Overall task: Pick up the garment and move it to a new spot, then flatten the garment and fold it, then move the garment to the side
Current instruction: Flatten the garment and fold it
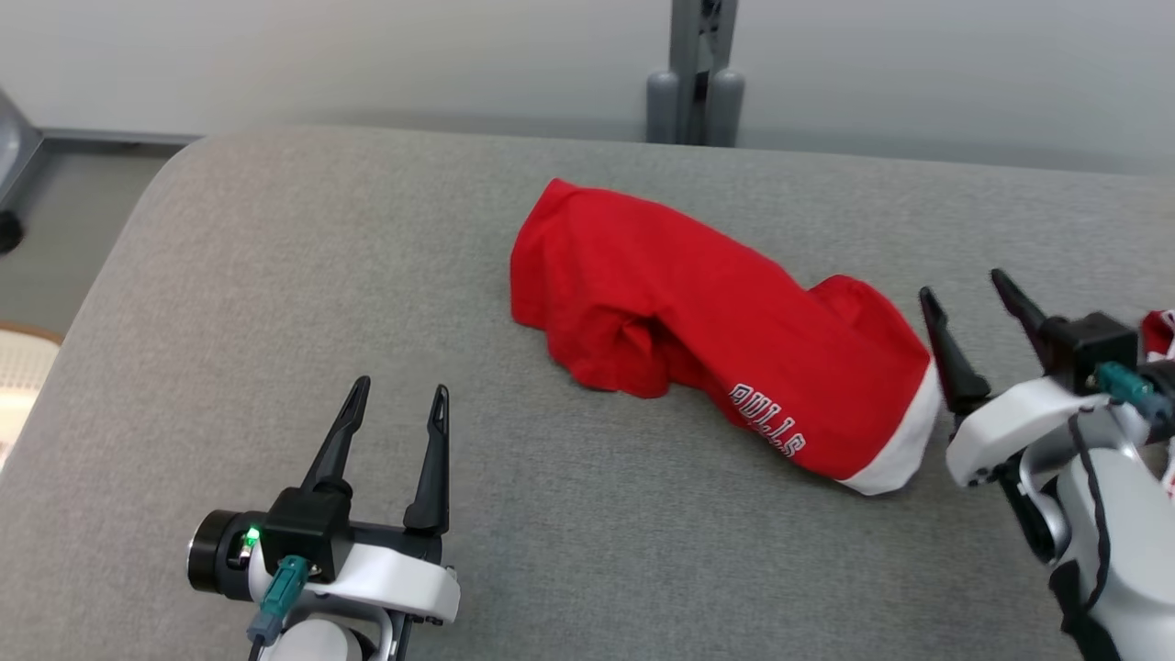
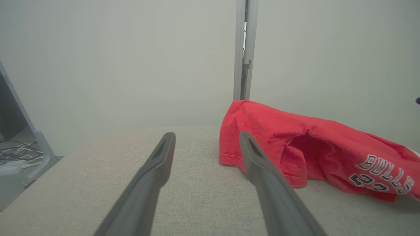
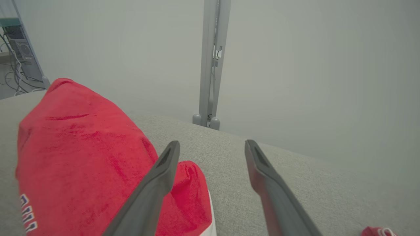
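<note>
- Grey fabric surface (image 1: 275, 321) carries our work. The red Bulls garment (image 1: 698, 340) lies bunched mid-surface, toward the R side, with its white hem band (image 1: 904, 441) at the near-R end.
- Step in hand, we judge: the first pick-up, as the garment isn't lifted yet.
- R gripper (image 1: 962, 284) sits just beside the white hem, jaws spread wide, holding nothing. We'd lower it over the hem edge & pinch the edge, not the whole lump.
- L gripper (image 1: 402, 386) is well apart at lower L, also spread wide & empty. We'd send it to the garment's L fold so both ends lift evenly.
- Outward: grey post (image 1: 695, 73) stands behind the surface, & another red scrap (image 1: 1158, 332) lies at far R. We'd keep clear of it.
</note>
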### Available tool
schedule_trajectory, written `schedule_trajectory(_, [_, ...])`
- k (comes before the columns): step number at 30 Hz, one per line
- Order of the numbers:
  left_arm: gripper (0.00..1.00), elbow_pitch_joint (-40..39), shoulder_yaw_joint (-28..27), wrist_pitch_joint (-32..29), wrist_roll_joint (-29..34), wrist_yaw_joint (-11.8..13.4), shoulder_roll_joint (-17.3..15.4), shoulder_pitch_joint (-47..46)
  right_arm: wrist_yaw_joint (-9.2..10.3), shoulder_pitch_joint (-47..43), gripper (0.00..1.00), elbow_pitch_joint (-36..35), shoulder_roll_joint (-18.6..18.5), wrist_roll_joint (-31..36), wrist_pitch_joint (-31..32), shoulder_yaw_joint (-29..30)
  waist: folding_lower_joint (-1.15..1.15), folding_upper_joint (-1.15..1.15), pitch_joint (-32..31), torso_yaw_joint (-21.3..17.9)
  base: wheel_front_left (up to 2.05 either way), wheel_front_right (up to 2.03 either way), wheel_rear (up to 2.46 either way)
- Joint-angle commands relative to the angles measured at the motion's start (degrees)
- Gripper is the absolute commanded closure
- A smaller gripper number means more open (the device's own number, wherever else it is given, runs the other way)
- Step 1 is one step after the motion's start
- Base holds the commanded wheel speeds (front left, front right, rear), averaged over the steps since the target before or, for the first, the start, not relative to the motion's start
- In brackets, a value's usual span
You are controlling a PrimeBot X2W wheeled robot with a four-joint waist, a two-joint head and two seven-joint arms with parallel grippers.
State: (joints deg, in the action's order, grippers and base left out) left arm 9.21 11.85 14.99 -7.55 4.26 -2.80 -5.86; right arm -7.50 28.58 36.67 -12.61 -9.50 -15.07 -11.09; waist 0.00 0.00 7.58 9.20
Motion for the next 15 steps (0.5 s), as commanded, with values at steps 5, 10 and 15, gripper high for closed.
schedule_trajectory(5, [0.00,0.02,0.45,0.17,0.12,0.17,-0.26,-2.09,0.03,7.72,0.00,11.89,-2.17,-3.28,1.37,-1.15,0.00,0.00,3.77,4.45,0.00,0.00,0.00])
schedule_trajectory(10, [0.00,-0.14,1.04,0.17,-0.60,0.46,-0.25,-2.91,0.03,12.58,0.00,19.64,-3.43,-5.29,1.65,-5.23,0.00,0.00,5.03,6.55,0.00,0.00,0.00])
schedule_trajectory(15, [0.00,-0.01,1.95,0.17,-0.96,0.73,-0.24,-3.28,0.03,15.43,0.00,24.72,-4.69,-7.85,2.12,-9.89,0.00,0.00,5.68,8.06,0.00,0.00,0.00])
